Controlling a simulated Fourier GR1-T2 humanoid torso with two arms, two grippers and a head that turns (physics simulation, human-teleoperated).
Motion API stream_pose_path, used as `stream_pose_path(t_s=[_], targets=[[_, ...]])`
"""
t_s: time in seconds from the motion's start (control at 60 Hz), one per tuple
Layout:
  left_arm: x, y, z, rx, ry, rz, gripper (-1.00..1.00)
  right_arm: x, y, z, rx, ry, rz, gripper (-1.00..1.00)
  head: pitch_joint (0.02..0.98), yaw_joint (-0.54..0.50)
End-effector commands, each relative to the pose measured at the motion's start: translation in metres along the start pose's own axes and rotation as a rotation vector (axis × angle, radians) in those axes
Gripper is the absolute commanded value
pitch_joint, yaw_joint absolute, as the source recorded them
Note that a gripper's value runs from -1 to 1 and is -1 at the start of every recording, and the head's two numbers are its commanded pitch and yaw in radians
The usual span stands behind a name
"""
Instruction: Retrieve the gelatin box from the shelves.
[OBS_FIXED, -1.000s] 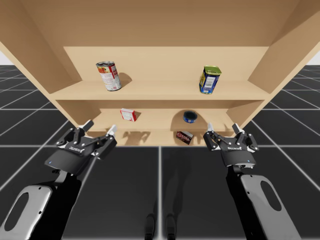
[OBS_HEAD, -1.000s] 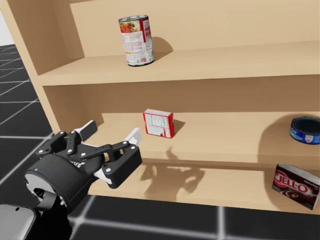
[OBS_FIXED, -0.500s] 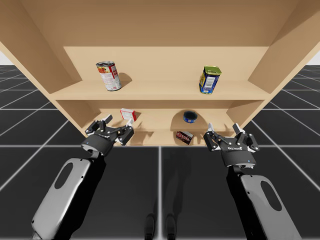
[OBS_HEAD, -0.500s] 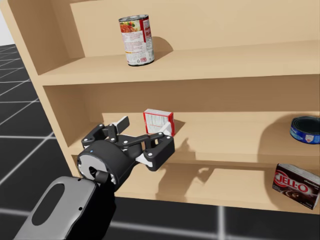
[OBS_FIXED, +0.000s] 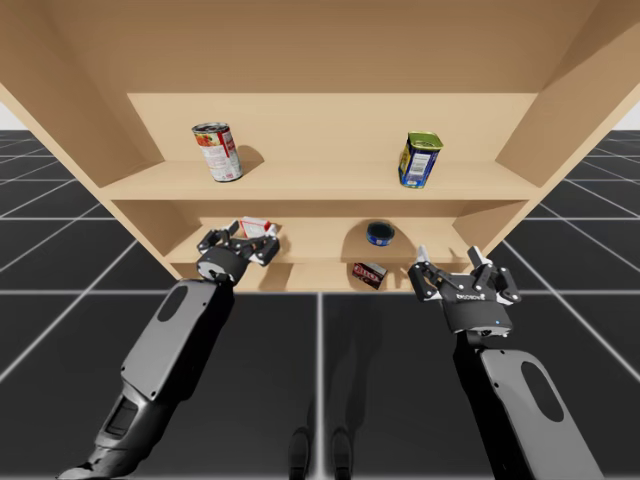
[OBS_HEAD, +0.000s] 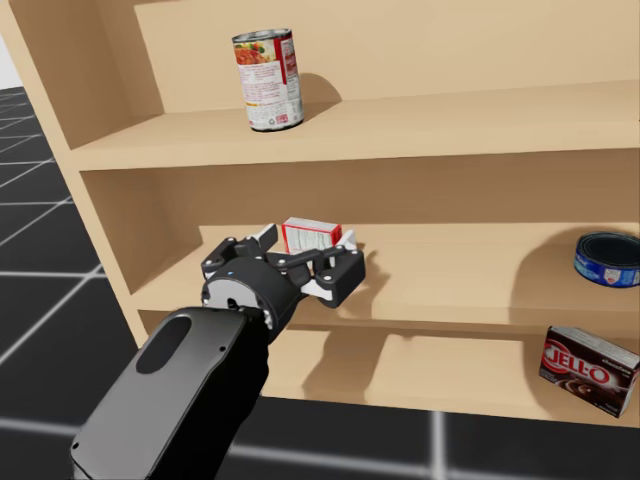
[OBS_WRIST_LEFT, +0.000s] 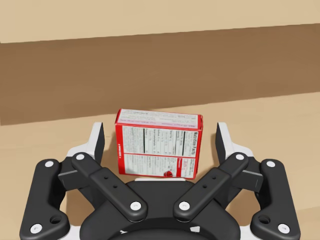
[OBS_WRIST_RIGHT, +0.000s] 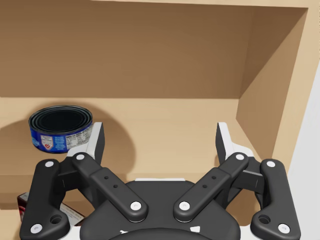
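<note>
The gelatin box (OBS_FIXED: 256, 224) is red and white and stands upright on the middle shelf (OBS_FIXED: 320, 245). My left gripper (OBS_FIXED: 252, 238) has reached onto that shelf and is open, one finger on each side of the box (OBS_HEAD: 312, 232). In the left wrist view the box (OBS_WRIST_LEFT: 158, 150) sits between the fingers of my left gripper (OBS_WRIST_LEFT: 160, 137), with a small gap on both sides. My right gripper (OBS_FIXED: 447, 262) hovers open in front of the shelves' right end, nothing between its fingers (OBS_WRIST_RIGHT: 95, 142).
A red-labelled can (OBS_FIXED: 218, 151) and a blue and yellow can (OBS_FIXED: 420, 159) stand on the upper shelf. A flat blue tin (OBS_FIXED: 380, 233) lies on the middle shelf, a dark box (OBS_FIXED: 369, 272) on the lowest one. The shelf side wall (OBS_WRIST_RIGHT: 272, 85) is close beside my right gripper.
My left arm has reached forward and up onto the middle shelf, bringing its open fingers to either side of the gelatin box. The right arm has stayed put. My head has turned slightly.
</note>
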Motion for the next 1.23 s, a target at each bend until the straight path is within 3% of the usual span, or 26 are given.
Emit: stream_pose_path(t_s=[0.017,0.25,0.267,0.283,0.3,0.317,0.333,0.35,0.533,0.75,1.05,1.233], targets=[[-0.005,0.001,-0.021,0.014,0.011,0.008,-1.00,0.000,-0.001,0.000,-0.010,-0.003,0.006,-1.00,0.548,0.24],[-0.008,0.000,-0.035,0.018,0.016,0.025,-1.00,0.000,-0.003,-0.001,-0.019,-0.008,0.012,-1.00,0.544,0.23],[-0.008,0.000,-0.035,0.017,0.017,0.025,-0.88,0.000,-0.003,-0.001,-0.020,-0.008,0.013,-1.00,0.544,0.23],[-0.008,-0.001,-0.035,0.018,0.016,0.024,-0.57,0.000,-0.004,-0.001,-0.019,-0.008,0.015,-1.00,0.543,0.23],[-0.009,-0.001,-0.035,0.017,0.016,0.024,0.05,0.000,-0.004,-0.001,-0.019,-0.008,0.015,-1.00,0.543,0.23],[-0.009,-0.001,-0.034,0.016,0.015,0.024,0.40,0.000,-0.004,-0.001,-0.019,-0.008,0.015,-1.00,0.543,0.23],[-0.009,-0.002,-0.034,0.015,0.015,0.021,0.92,0.000,-0.004,-0.001,-0.020,-0.009,0.015,-1.00,0.544,0.23],[-0.009,-0.002,-0.032,0.012,0.015,0.018,0.95,0.000,-0.004,-0.001,-0.020,-0.009,0.016,-1.00,0.544,0.23],[-0.003,-0.002,-0.020,-0.009,0.003,0.008,0.97,-0.001,-0.004,-0.002,-0.024,-0.006,0.020,-1.00,0.542,0.23],[0.019,-0.004,0.015,-0.016,-0.056,-0.074,1.00,-0.001,-0.005,-0.002,-0.029,-0.001,0.015,-1.00,0.546,0.23],[0.037,-0.005,0.070,-0.055,-0.008,-0.137,1.00,-0.001,-0.004,-0.002,-0.027,0.006,0.016,-1.00,0.544,0.24],[0.041,-0.001,0.104,-0.068,-0.001,-0.135,1.00,-0.001,-0.004,-0.001,-0.028,0.004,0.017,-1.00,0.541,0.24]])
